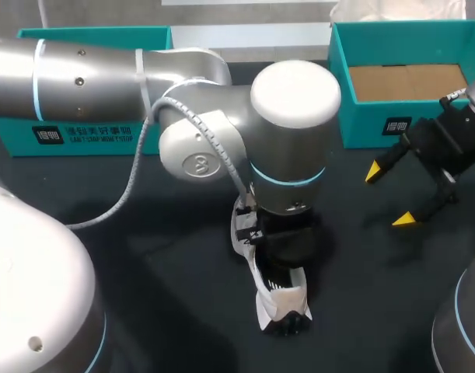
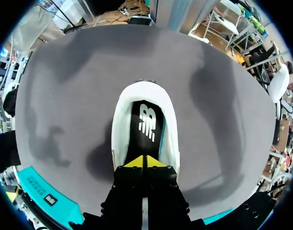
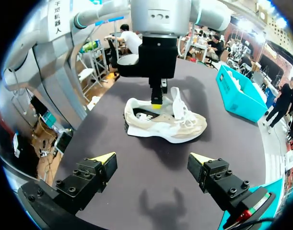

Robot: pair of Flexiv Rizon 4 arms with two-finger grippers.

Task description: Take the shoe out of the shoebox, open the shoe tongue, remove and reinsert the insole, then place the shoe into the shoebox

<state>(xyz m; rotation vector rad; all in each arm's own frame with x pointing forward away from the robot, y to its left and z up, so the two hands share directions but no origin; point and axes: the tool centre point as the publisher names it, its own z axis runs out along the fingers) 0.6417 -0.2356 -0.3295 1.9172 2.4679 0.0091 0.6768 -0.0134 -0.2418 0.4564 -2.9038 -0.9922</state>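
Shoe (image 1: 280, 299) sits out of the shoebox (image 1: 361, 124). Left gripper (image 2: 146, 162) is pinched closed inside the shoe's heel, on the insole (image 2: 145, 127). Right gripper (image 1: 389, 196) hangs wide open, well clear of the shoe. Nothing's pinning the shoe down, so pulling the insole could drag the whole shoe up with it.

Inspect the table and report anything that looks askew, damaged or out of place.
Nothing is spilled or damaged. The shoe stands on the table with the tongue pulled upright, and the insole looks slightly crooked inside, a teal edge showing along one side ahead of the left gripper.
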